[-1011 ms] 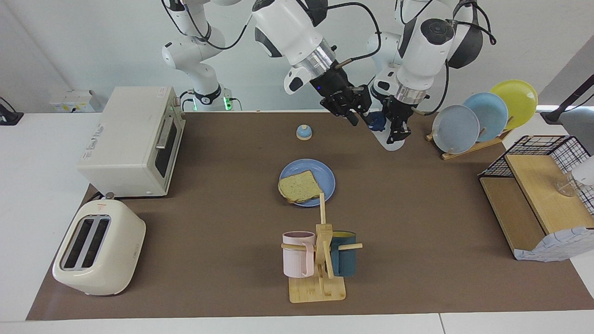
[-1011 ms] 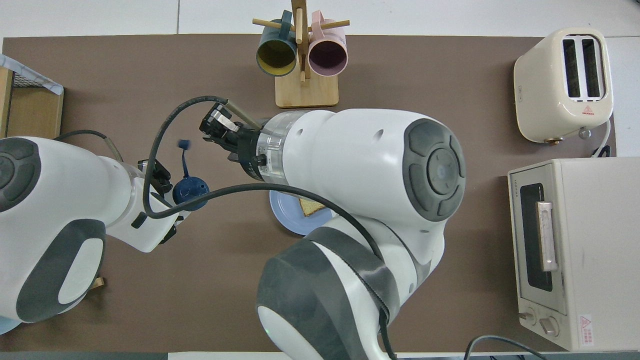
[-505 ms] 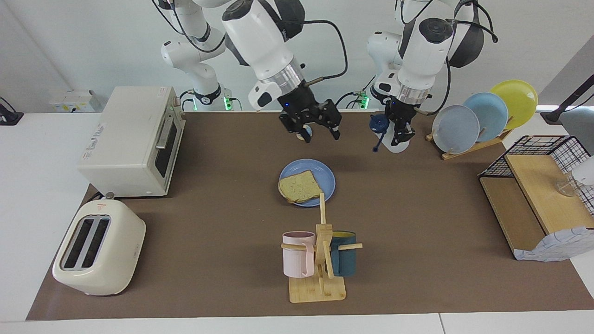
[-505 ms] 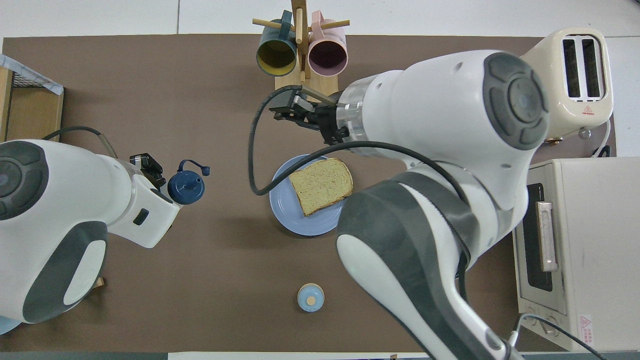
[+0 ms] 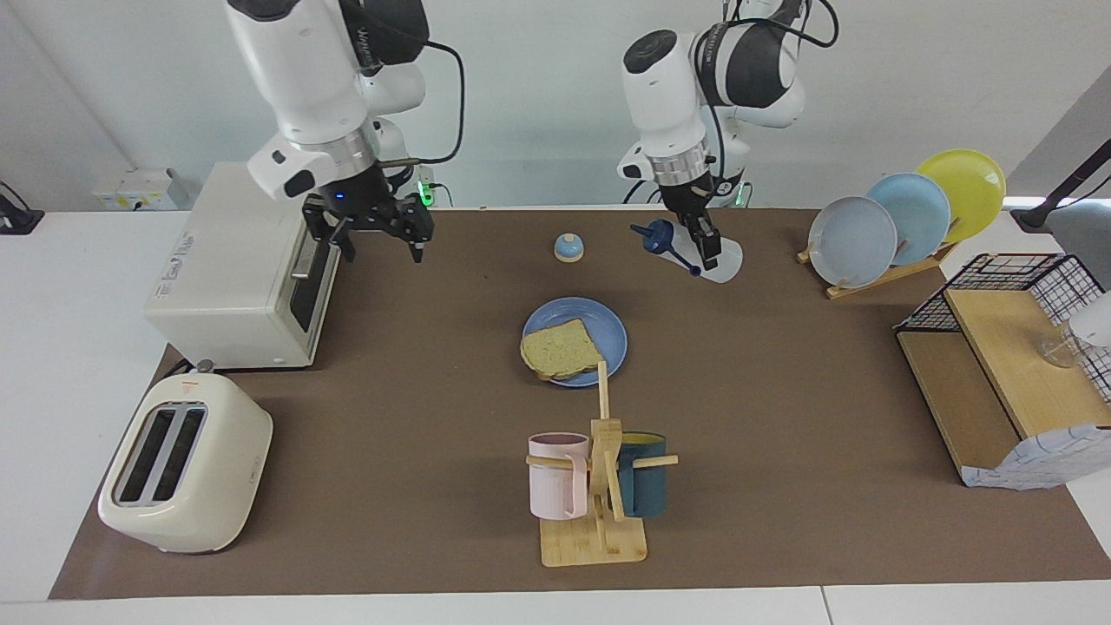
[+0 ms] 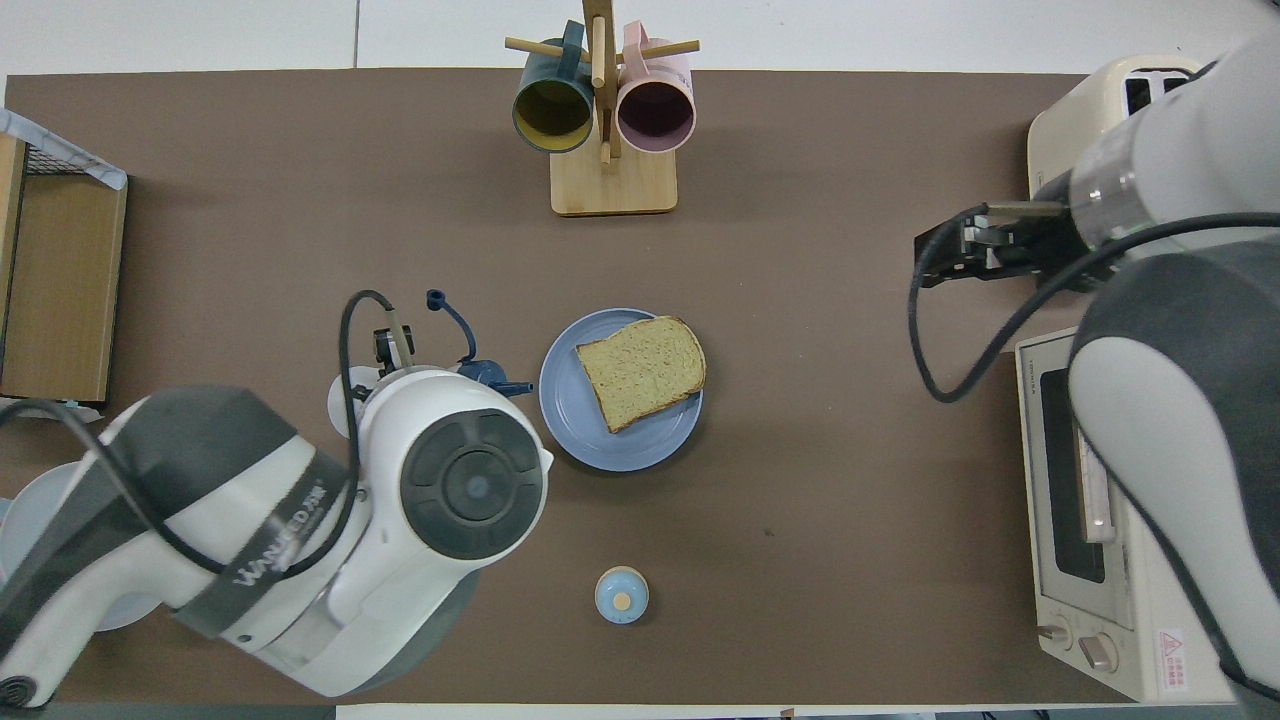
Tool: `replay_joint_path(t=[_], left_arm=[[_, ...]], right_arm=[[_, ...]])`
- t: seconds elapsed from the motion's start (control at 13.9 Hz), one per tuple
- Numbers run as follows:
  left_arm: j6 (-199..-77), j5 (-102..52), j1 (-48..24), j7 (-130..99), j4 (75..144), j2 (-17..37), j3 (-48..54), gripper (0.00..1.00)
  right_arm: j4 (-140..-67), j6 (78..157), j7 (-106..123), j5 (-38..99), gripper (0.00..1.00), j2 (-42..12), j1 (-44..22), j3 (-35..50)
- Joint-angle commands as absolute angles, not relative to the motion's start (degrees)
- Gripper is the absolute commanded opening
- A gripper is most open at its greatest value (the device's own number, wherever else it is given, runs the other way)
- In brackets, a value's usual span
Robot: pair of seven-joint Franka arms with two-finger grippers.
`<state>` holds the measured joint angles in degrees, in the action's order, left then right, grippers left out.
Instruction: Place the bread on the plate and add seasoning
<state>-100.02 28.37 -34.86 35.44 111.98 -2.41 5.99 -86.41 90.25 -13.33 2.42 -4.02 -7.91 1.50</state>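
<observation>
The bread [image 5: 562, 349] lies flat on the blue plate [image 5: 608, 325] at the middle of the mat. It shows the same way in the overhead view, bread [image 6: 640, 370] on plate [image 6: 620, 445]. My left gripper [image 5: 705, 245] is shut on the seasoning bottle [image 5: 727, 260] and holds it tilted in the air beside the bell. The bottle's navy cap [image 5: 658, 236] points toward the right arm's end, and its tethered lid hangs open. In the overhead view the cap [image 6: 484, 372] sits just beside the plate. My right gripper [image 5: 380, 239] is open and empty in front of the toaster oven.
A blue-domed bell [image 5: 568, 247] stands nearer to the robots than the plate. The toaster oven [image 5: 243, 260] and a toaster [image 5: 187, 464] are at the right arm's end. A mug rack [image 5: 599, 486] stands farther out. A plate rack [image 5: 903, 217] and a wire shelf [image 5: 998, 365] are at the left arm's end.
My right gripper has swung away from the bottle's cap to the front of the toaster oven. My left gripper has carried the bottle toward the bell and plate and tilted it, its lid open.
</observation>
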Motion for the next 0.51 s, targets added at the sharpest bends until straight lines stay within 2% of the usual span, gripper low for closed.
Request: replay_joint_path(t=[0.0,0.07,0.36,0.43], left_arm=[[-90.9,33.64,-39.1,33.14,99.79,8.94,5.71,0.0],[-88.96,35.58,-39.81,32.79,98.1,10.27,5.8,0.0],[-81.85,43.31,-45.25,30.15,89.33,24.84,5.45,0.0],[-80.96,43.76,-45.61,30.06,87.47,26.44,5.36,0.0]], right_arm=[[-93.22,89.47,-10.47,1.67,1.0,0.25,-5.89,1.59],[-94.21,89.47,-9.59,1.67,1.0,1.13,-5.28,0.89],[-95.18,92.11,-3.1,-1.82,1.0,1.32,-3.69,0.7],[-95.97,92.02,-2.55,-2.98,1.0,1.58,-3.69,0.7]])
